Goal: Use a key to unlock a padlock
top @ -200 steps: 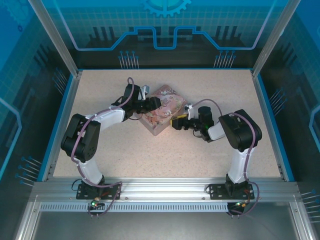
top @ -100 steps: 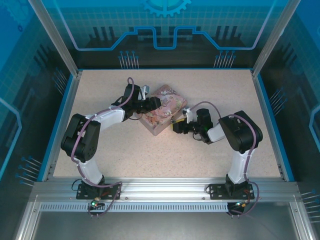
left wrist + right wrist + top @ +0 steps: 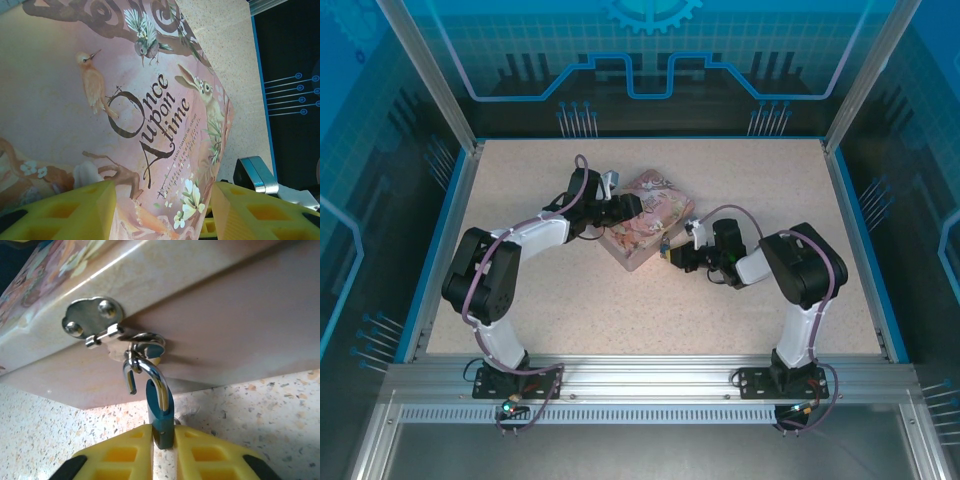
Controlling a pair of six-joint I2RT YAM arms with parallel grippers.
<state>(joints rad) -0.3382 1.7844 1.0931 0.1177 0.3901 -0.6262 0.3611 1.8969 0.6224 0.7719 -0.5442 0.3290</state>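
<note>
The padlock [image 3: 161, 412] hangs from the staple under the hasp [image 3: 92, 320] on the side wall of the pink tin [image 3: 225, 330], just above the speckled surface [image 3: 260, 405]. The right pincer [image 3: 163, 436] is closed narrowly on its blue body, 1 yellow finger on each flat face, which keeps the body from swinging. The shackle [image 3: 152, 375] looks sprung: 1 leg runs into the body and the other ends free beside it. From that I judge the lock is already open and only the unhooking is left. Whether the key sits in the keyhole is hidden between the fingers.

The left pincer [image 3: 162, 215] is over the lid of the tin, its 2 fingers part open and nothing between them. It does not clamp the tin, which could slide when the right arm pulls. The next move likely calls for turning the body to walk the free leg out of the staple, since a straight tug could drag the tin.
</note>
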